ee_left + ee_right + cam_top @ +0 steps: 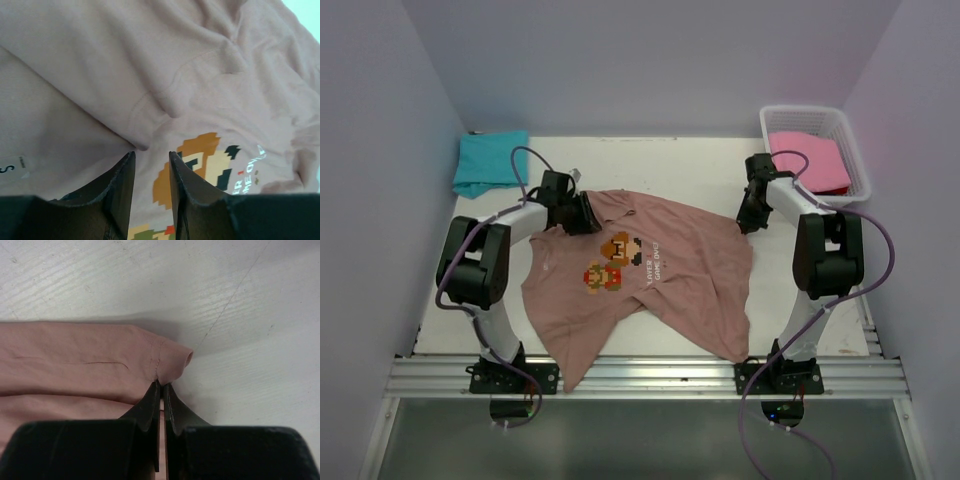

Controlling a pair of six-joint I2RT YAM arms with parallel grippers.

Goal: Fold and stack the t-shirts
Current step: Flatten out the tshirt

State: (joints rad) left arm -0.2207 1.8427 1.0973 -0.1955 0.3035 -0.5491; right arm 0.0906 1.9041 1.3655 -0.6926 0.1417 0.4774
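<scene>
A white table [700, 165] carries a salmon-brown t-shirt [650, 280], spread chest-up but rumpled between two robot arms, its lower corner trailing over the near edge. A white basket [802, 110] stands at the far right corner with a pink t-shirt [810, 160] lying in it. A teal t-shirt [492, 163] sits folded at the far left corner, well apart from the others.

The left gripper [151, 157] hangs low over the neck end of the brown tee. Its claw stands apart and nothing is caught between the fingers, with the pixel-character print [618, 262] visible through the gap. The right gripper [161, 387] has its claw pressed together on the bottom hem [170, 352] corner at the shirt's far right, and a sliver of cloth shows between the tips.

The cotton looks light, limp and easily creased. It will probably sag and drag its slack along rather than hold any shape, so a pinch at a stitched edge such as a hem, cuff or collar seems the surest hold. Two corners taken at once should keep a fold line straight. A small size label [11, 167] marked S shows inside the neck.
</scene>
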